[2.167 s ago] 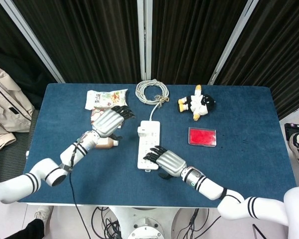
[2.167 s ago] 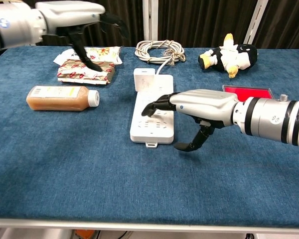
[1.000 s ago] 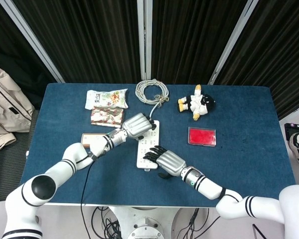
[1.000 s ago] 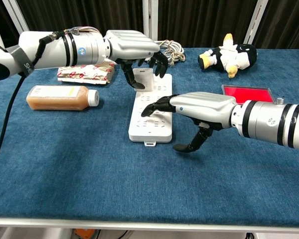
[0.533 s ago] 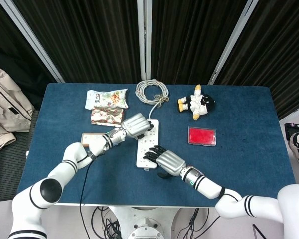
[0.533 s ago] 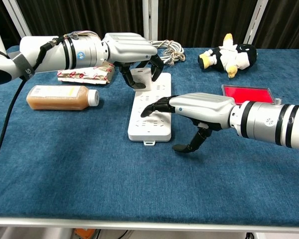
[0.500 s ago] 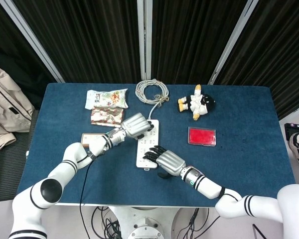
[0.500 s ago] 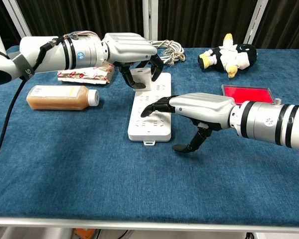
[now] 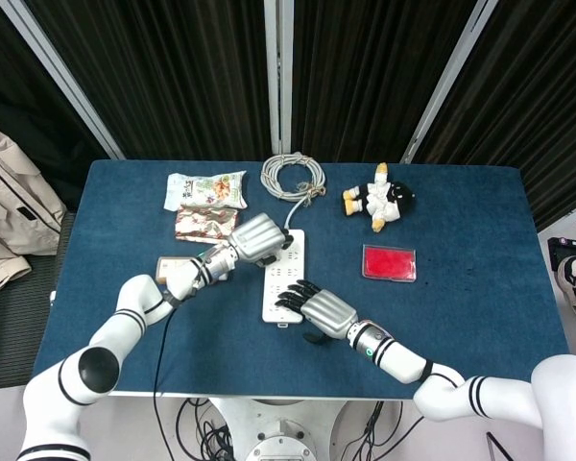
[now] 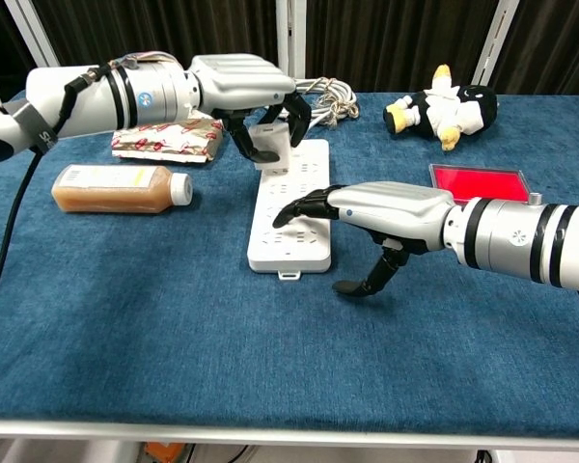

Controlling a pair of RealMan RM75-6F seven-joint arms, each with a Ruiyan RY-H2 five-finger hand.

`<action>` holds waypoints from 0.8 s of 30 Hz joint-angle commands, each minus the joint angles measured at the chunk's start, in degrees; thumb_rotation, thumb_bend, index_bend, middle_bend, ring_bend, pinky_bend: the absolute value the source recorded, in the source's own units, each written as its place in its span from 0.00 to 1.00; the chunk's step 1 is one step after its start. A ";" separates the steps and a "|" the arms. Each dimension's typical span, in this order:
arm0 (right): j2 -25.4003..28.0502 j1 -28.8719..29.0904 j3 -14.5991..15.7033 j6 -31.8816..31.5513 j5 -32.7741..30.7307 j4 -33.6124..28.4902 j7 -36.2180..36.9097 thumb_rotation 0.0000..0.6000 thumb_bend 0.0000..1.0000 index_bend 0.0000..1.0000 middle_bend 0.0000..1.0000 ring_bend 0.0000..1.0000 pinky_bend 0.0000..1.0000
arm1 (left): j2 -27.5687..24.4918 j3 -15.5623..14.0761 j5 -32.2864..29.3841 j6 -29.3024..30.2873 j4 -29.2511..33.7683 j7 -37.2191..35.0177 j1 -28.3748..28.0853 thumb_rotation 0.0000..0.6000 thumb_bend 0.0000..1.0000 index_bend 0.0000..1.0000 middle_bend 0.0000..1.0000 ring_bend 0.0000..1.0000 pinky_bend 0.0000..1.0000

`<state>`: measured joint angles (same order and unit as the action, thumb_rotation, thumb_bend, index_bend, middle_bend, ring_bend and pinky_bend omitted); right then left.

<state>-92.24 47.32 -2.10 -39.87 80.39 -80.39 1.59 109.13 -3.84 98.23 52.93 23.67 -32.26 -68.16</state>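
Blue-clothed table (image 10: 174, 318) | left hand (image 10: 241, 87) pinches white plug (image 10: 270, 138), lifted just off far end of power strip (image 10: 289, 207) | right hand (image 10: 376, 207) empty, fingers spread, pressing strip's near end | plug looks pulled free; setting it down remains.

This looks like a robot test room, not a home. Black curtains (image 9: 202, 77) hang all around behind silver poles (image 9: 278, 77). The worktop (image 9: 480, 288) has a plain blue cloth on it. Loose cables (image 9: 197, 427) hang under its front edge. The things on it do not go together: a power strip (image 9: 284, 274), a toy (image 9: 379, 199), snack bags (image 9: 204, 190) and a bottle (image 10: 121, 189). A coat (image 9: 10, 206) hangs at the side.
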 commanded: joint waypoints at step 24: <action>5.11 -3.78 0.25 -12.49 7.30 -4.52 4.47 1.00 0.25 0.15 0.16 0.00 0.00 | -17.47 2.92 -11.36 -2.42 27.60 21.44 10.89 1.00 0.34 0.35 0.41 0.31 0.43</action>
<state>-88.01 44.13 -2.03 -51.40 87.01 -84.15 5.81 93.44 -1.44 89.12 52.66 48.42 -13.67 -58.77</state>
